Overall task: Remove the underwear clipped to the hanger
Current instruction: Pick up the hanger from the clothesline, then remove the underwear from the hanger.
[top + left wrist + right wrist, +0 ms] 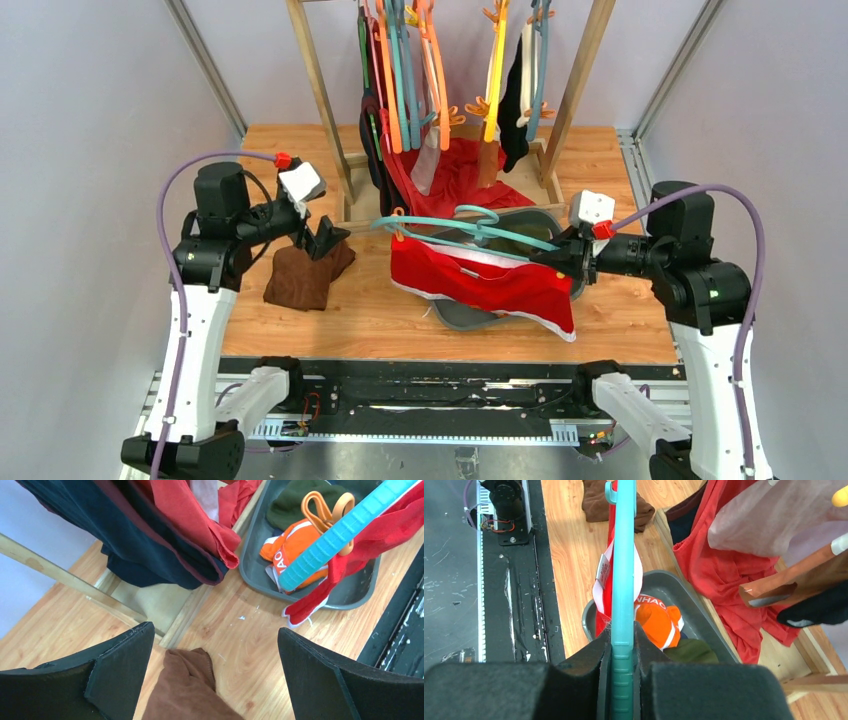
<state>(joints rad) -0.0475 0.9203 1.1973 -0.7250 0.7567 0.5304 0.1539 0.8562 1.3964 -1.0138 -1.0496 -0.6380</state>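
Red underwear (pixel 480 285) with white trim hangs clipped from the teal hanger (pixel 623 555), draped over the grey tray (pixel 252 555). Right gripper (pixel 623 645) is clamped on the hanger's bar, just beside the garment. Left gripper (pixel 215 632) gapes wide, well apart from it, above a brown cloth (pixel 185 690).

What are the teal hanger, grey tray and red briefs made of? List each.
The teal hanger: likely moulded plastic, smooth with a ribbed section. The grey tray: probably plastic, matte, rounded moulded rim. The red briefs: soft fabric, draping and folding, white trim.
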